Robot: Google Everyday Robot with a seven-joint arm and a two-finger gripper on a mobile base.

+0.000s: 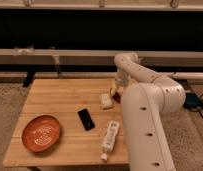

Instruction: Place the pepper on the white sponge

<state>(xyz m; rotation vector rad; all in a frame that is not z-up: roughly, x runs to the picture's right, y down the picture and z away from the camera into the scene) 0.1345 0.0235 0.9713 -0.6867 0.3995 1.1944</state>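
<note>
Hanging low over the right edge of the wooden table (55, 97), the gripper (115, 92) sits just right of the white sponge (106, 101); can't tell if it's open or clamped. Pepper (116, 97) shows dark red right at the gripper, beside the sponge, not on it. Black phone (85, 119), white bottle (110, 137) and orange plate (41, 134) lie nearer the camera.

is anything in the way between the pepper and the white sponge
Nothing visible. The pepper is at the gripper, close beside the white sponge. The black phone and white bottle lie nearer the camera, off that path.
</note>
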